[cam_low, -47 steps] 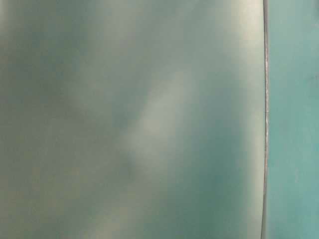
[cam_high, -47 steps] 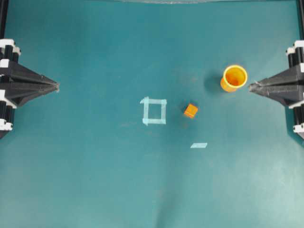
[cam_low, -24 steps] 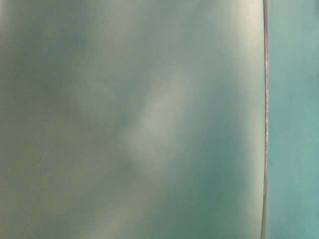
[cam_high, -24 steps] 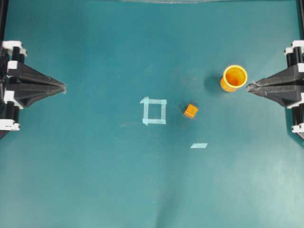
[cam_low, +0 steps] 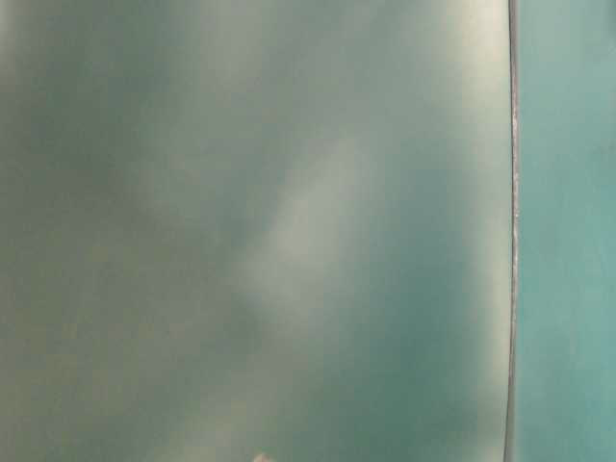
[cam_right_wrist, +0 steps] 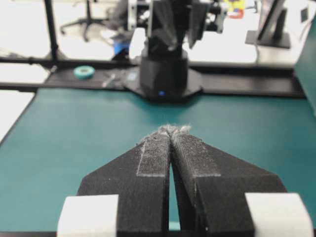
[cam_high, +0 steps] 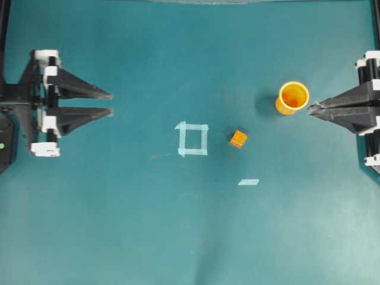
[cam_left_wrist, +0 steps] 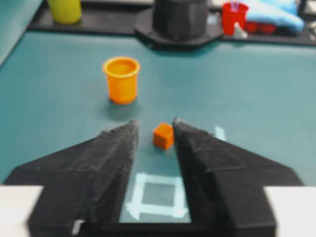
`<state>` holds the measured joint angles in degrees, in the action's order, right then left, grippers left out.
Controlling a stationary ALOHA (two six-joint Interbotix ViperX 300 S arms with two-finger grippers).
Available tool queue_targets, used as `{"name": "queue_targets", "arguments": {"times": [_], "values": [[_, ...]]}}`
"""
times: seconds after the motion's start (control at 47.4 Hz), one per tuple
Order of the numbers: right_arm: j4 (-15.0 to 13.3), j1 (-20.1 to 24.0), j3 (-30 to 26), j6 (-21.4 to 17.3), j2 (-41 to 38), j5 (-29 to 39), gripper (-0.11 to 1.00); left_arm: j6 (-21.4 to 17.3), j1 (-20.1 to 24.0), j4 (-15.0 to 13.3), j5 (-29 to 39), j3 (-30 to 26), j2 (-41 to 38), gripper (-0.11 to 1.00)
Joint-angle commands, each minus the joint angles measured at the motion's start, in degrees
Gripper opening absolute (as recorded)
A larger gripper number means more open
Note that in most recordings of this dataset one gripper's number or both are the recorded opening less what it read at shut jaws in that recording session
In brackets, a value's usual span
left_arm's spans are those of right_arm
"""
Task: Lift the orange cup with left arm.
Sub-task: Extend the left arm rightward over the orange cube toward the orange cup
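Observation:
The orange cup (cam_high: 292, 97) stands upright on the teal table at the right, far from my left gripper (cam_high: 111, 103), which is open at the left with nothing between its fingers. In the left wrist view the orange cup (cam_left_wrist: 121, 79) sits ahead and to the left of my left gripper (cam_left_wrist: 154, 122). My right gripper (cam_high: 310, 108) is shut with its tips just right of the cup. In the right wrist view my right gripper (cam_right_wrist: 172, 129) has its tips pressed together and the cup is out of view.
A small orange cube (cam_high: 238, 138) lies near the middle, beside a pale tape square (cam_high: 192, 139); a tape strip (cam_high: 249, 181) lies below them. The cube (cam_left_wrist: 163, 136) shows beyond the left fingers. The table-level view is a blur. Arm bases stand at both far edges.
My left gripper has moved right, out over the table, and its jaws have opened from shut. The right gripper, cup and cube have not moved.

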<state>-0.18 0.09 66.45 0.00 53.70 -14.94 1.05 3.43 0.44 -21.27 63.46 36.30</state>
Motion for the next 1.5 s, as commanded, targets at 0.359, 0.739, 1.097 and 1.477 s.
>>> {"name": "queue_targets", "arguments": {"times": [0.359,0.739,1.097,1.477], "values": [[0.0,0.2,-1.6,-0.1,-0.4,0.1,0.0,-0.2,1.7,0.1,0.0,-16.0,-21.2,0.71],[0.0,0.1,-1.7,-0.2,-0.4,1.2,0.0,-0.1,2.4,0.1,4.6,-29.2,-35.2,0.85],[0.1,0.2,-1.7,-0.2,-0.5,1.1,0.0,0.1,2.4,0.1,4.2,-35.5,-43.7,0.87],[0.0,0.2,-1.7,-0.2,-0.6,1.3,0.0,0.1,2.7,0.1,5.8,-46.9,-54.0,0.87]]}}
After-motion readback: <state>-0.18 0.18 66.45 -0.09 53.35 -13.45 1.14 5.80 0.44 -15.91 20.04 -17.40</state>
